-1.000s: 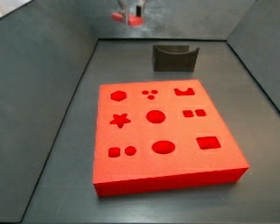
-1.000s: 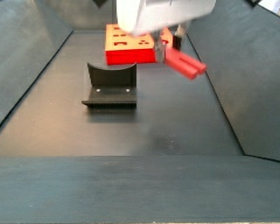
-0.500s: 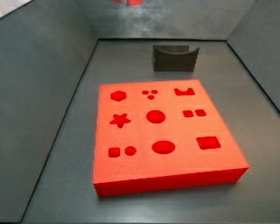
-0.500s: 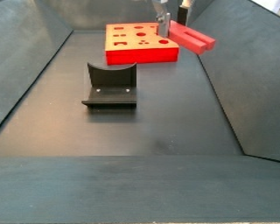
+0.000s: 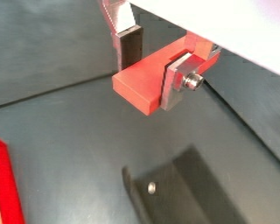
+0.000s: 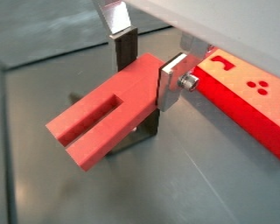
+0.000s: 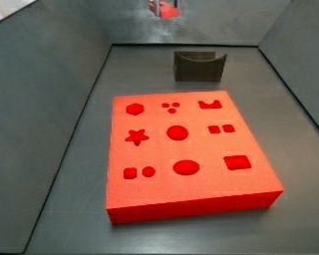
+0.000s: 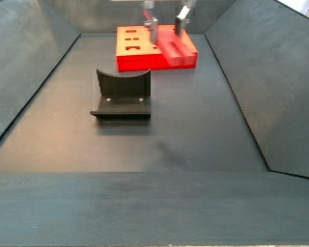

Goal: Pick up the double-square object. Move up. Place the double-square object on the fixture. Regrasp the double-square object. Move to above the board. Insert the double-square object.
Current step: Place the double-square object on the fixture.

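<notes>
1. Fingers [image 6: 174, 80] of silver plate are clenched on the double-square object [image 6: 108, 109], one plate on each of its flat sides; both wrist views show this grasp, and the screw head on the nearer plate is plain in a wrist view [image 5: 194, 81].
2. Held by one end, the double-square object [image 5: 143, 83] juts out from between the plates; a long groove runs down its upper face in a wrist view, and it touches nothing but the pads.
3. High at the top edge of a side view the gripper [image 7: 165, 10] shows as a small red and grey shape above the far end of the floor; in a side view [image 8: 166, 16] it is cropped by the frame edge, with the red piece [image 8: 181, 50] hanging beneath it, seen against the right part of the board.
4. Below the piece, in a wrist view, lies the fixture [image 5: 189, 188], dark and partly cropped; its upright shows behind the piece in a wrist view [image 6: 145, 140].
5. On the floor in both side views the fixture [image 7: 198, 66] stands apart from the board [image 7: 189, 149]; the board [image 8: 147, 50] lies flat, its shaped holes upward.
6. Dark grey walls [image 7: 43, 70] slope up around the floor [image 8: 144, 145].
</notes>
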